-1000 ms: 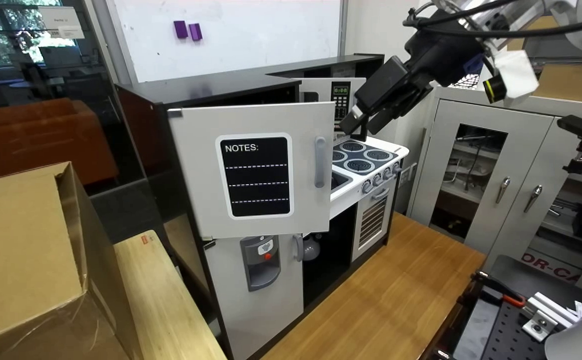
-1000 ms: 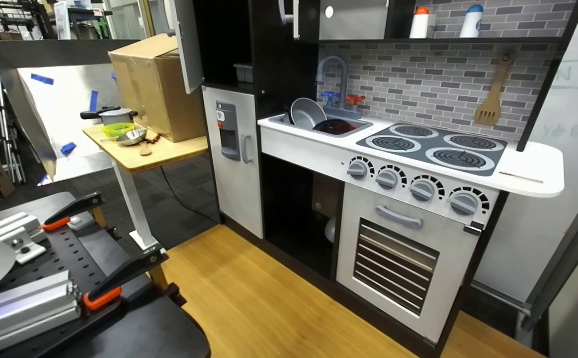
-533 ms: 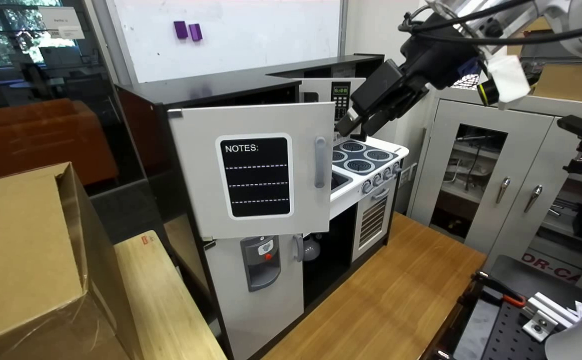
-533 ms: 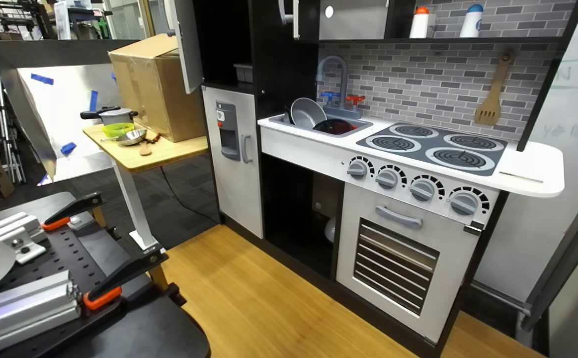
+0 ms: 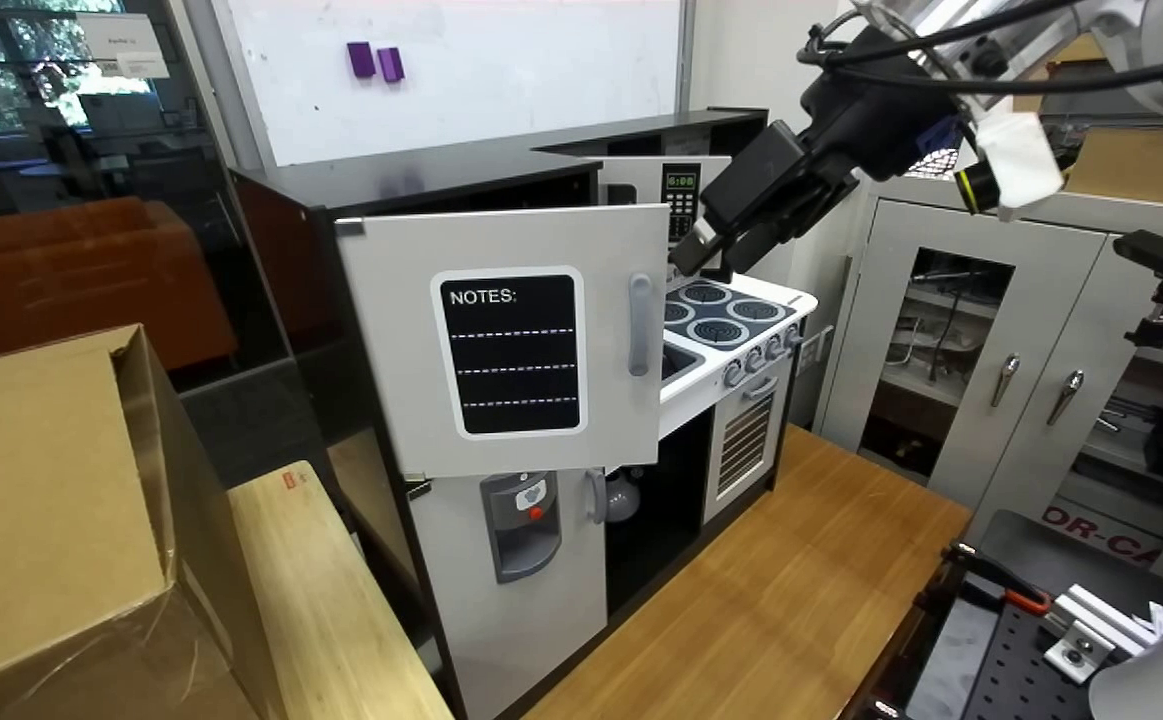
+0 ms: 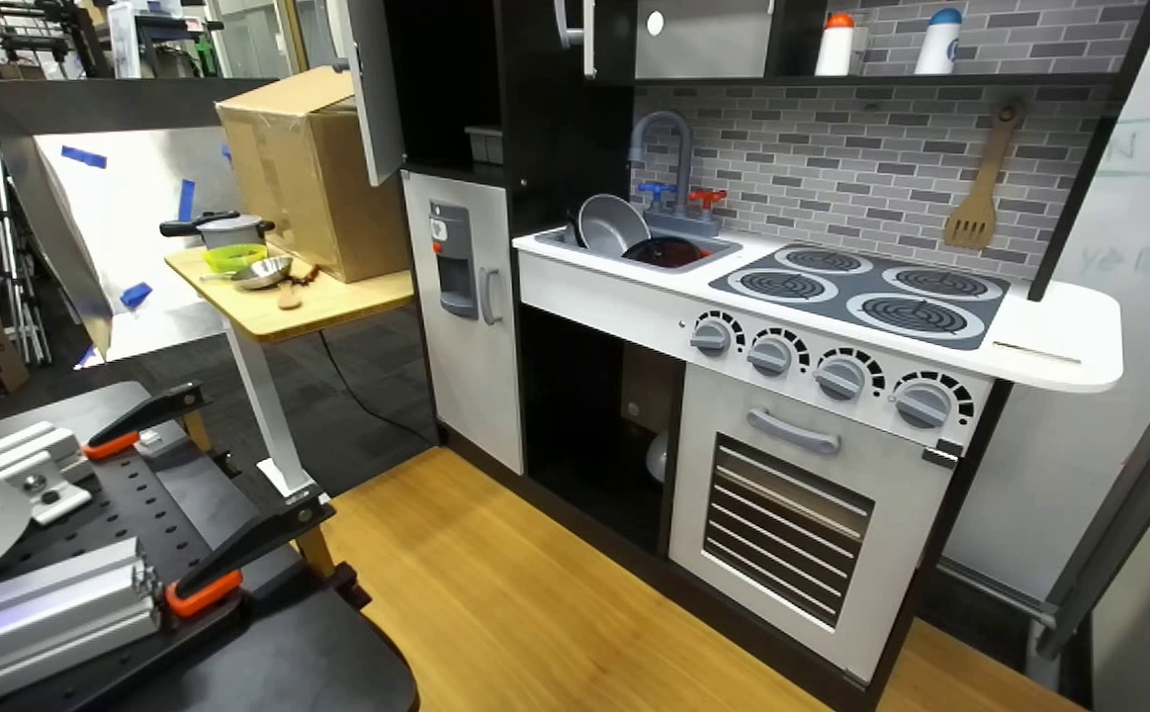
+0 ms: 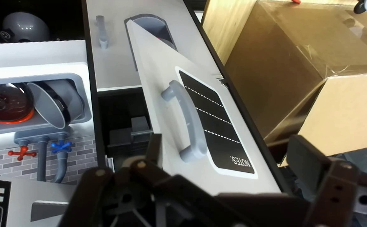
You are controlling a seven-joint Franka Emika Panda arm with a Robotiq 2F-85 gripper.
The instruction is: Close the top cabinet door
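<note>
The top cabinet door (image 5: 381, 350), pale grey with a black NOTES panel, stands swung open on the tall dark cabinet. An exterior view shows it edge-on (image 6: 374, 109), beside the dark cabinet interior (image 6: 446, 89). Its grey handle (image 5: 639, 325) is near the free edge. In the wrist view the door (image 7: 189, 176) and handle (image 7: 188, 119) lie between and beyond the finger lines. My gripper (image 5: 716, 255) is above and to the right of the handle in an exterior view. The wrist view shows the gripper (image 7: 229, 149) open and empty; contact with the door cannot be told.
A microwave door (image 5: 681, 180) is behind the gripper. The stove (image 5: 721, 315) and sink (image 6: 723, 247) with pans are lower right of the door. A closed lower door (image 5: 551, 640) is beneath. A cardboard box (image 5: 41, 480) stands on a wooden table (image 5: 331, 590).
The gripper moved slightly left in an exterior view between one second and half a second ago, then stayed nearly still. The door has not moved.
</note>
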